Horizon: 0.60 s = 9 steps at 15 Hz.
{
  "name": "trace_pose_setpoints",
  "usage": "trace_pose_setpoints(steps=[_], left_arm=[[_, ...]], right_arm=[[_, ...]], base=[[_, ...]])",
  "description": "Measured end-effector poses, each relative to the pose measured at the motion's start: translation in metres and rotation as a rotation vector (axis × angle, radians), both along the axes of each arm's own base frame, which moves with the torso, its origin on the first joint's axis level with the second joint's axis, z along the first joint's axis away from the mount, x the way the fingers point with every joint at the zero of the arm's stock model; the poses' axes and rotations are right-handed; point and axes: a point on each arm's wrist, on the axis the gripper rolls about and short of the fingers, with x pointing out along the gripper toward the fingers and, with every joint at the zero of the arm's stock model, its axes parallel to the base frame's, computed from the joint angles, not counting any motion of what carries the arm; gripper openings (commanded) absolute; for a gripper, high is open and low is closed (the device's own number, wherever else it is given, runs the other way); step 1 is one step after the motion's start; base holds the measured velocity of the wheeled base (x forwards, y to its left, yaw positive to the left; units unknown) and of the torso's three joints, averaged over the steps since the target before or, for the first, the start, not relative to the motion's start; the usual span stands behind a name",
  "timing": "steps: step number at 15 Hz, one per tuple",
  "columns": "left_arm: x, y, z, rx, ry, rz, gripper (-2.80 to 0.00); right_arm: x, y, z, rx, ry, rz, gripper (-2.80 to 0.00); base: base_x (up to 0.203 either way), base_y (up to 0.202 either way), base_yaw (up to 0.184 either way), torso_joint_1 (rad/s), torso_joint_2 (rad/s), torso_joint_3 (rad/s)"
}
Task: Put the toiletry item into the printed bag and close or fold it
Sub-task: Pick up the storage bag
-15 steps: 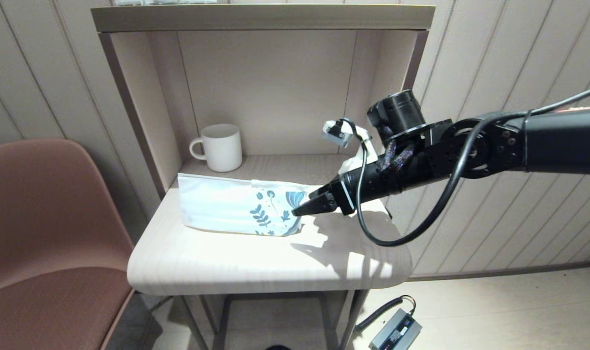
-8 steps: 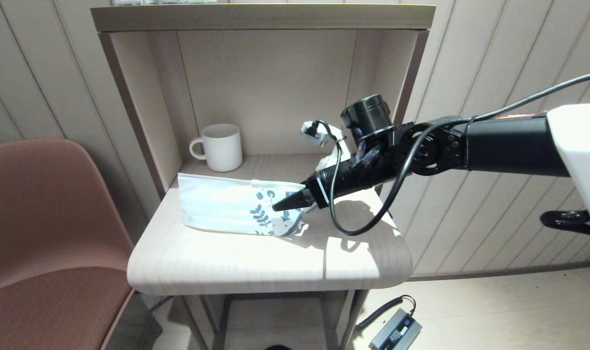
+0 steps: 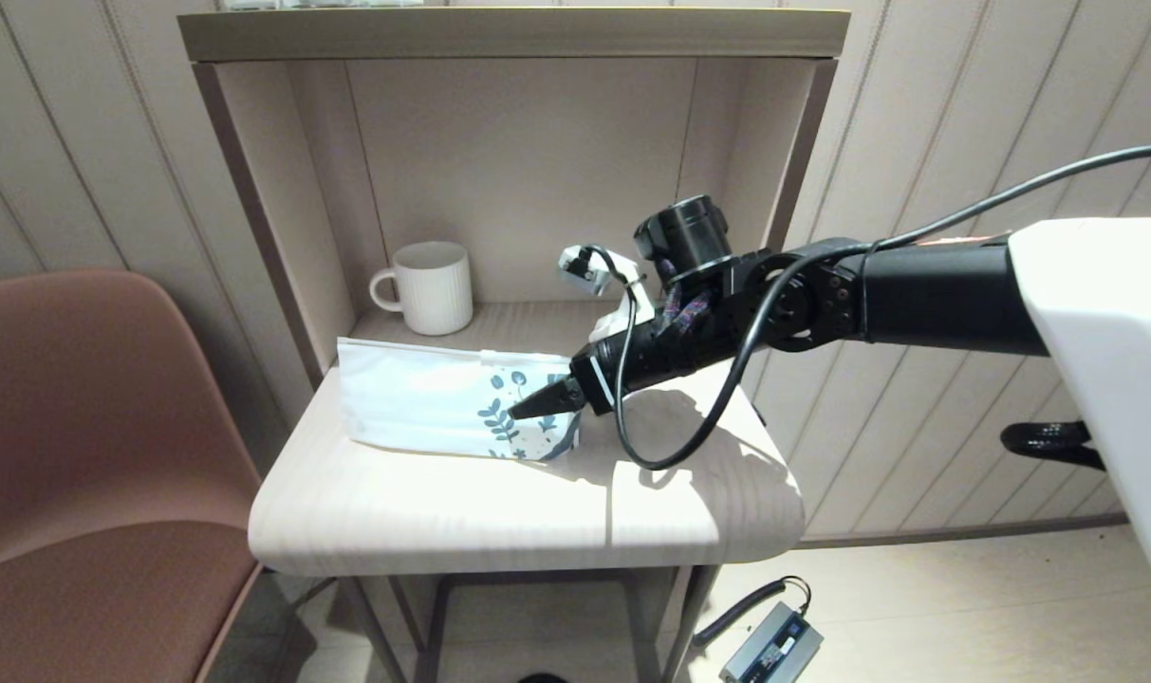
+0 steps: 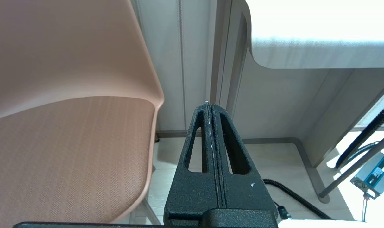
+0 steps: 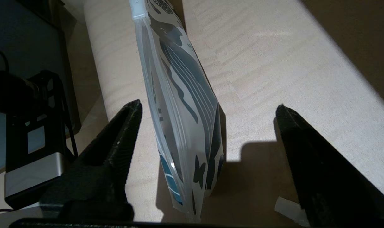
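Observation:
The printed bag [image 3: 423,403] lies lengthwise on the small table [image 3: 499,531], its leaf-printed end toward my right arm. My right gripper [image 3: 526,410] is open and low over that printed end. In the right wrist view the bag's [image 5: 185,104] edge stands between the spread fingers of the gripper [image 5: 207,106], nearer one finger and touching neither. A small flat white corner [image 5: 286,207] shows on the table beside the other finger; I cannot tell if it is the toiletry item. My left gripper [image 4: 210,104] is shut and empty, parked low beside the chair.
A white ribbed mug [image 3: 433,285] stands at the back left of the shelf alcove, behind the bag. A brown chair [image 3: 82,427] sits close to the table's left side. A grey power box [image 3: 774,650] with a cable lies on the floor.
My right arm has swung left, bringing the open gripper from beside the bag's printed end to over it. The bag has shifted slightly left.

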Motion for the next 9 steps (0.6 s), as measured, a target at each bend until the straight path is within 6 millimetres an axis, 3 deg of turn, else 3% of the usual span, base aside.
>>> trace_pose_setpoints(steps=[9], left_arm=[[0.0000,0.0000,0.0001,0.001,-0.001,-0.001,-2.80]], right_arm=[[-0.0015,-0.0009,-0.0001,-0.004,-0.001,0.002,-2.80]], base=[[0.000,0.000,0.000,0.000,0.00,0.000]])
